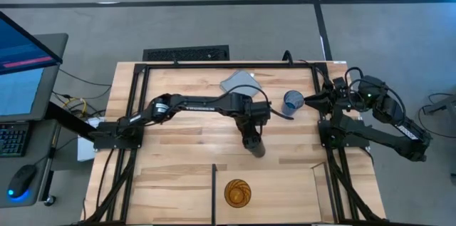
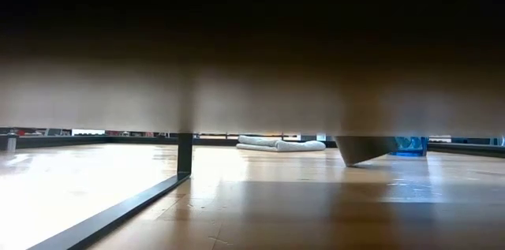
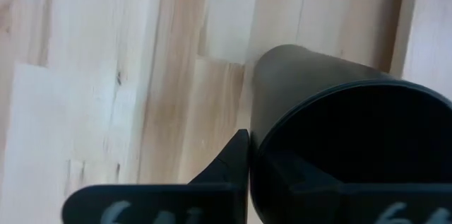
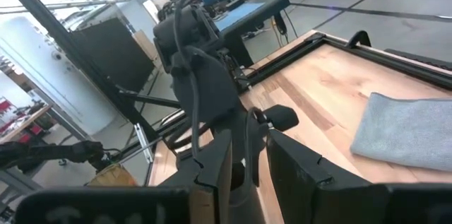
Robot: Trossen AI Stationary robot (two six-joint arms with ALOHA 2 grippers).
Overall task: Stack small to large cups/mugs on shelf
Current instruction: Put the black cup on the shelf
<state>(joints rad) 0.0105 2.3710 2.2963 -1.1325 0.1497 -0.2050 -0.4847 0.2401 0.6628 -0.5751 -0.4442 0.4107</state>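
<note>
My left gripper [image 1: 251, 135] is over the table's middle, shut on the black cup [image 1: 256, 147]. The blue cup [image 1: 293, 101] stands upright on the wood farther back, with my open right gripper [image 1: 308, 100] just to its right; touching or not, I cannot tell. The blue cup does not show in the right wrist view. The amber tumbler [image 1: 237, 192] stands upright in the shelf section [image 1: 281, 194] at the near edge, between a thin black bar on the left and a pale wooden wall on the right. The low view shows the black cup's base [image 2: 363, 150] and the blue cup [image 2: 410, 146] behind it. My left gripper [image 3: 258, 153] holds the black cup by its rim [image 3: 256, 143], one finger [image 3: 229, 164] outside the wall and the other inside the cup. The fingers come from above, slanting. The cup is tilted; whether its low edge [image 2: 351, 162] touches the table, I cannot tell.
A grey-blue cloth [image 1: 241, 82] lies at the far side of the table, behind my left arm. A black divider bar [image 1: 214, 183] marks the shelf section's left side and a black frame runs round the table. Bare wood lies left of the bar.
</note>
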